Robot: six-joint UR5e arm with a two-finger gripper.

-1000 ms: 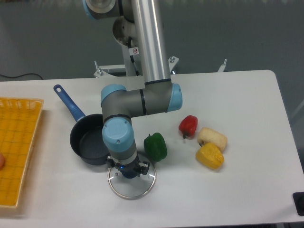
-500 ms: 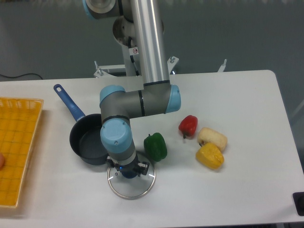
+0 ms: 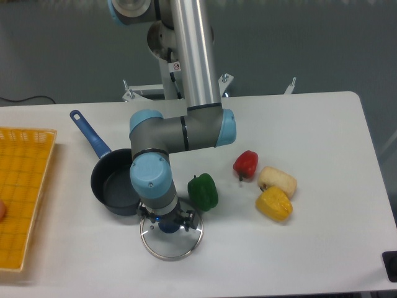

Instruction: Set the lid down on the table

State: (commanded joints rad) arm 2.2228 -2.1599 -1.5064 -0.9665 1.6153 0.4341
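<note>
One clear glass lid point(image 3: 171, 241) lies flat on the white table point(image 3: 322, 236), just in front of the dark saucepan point(image 3: 115, 184) with its blue handle. Directly above the lid's centre sits the tool point(image 3: 169, 225); whether its fingers grip the knob cannot be told. A green pepper point(image 3: 203, 192) stands just beside the lid's rim.
</note>
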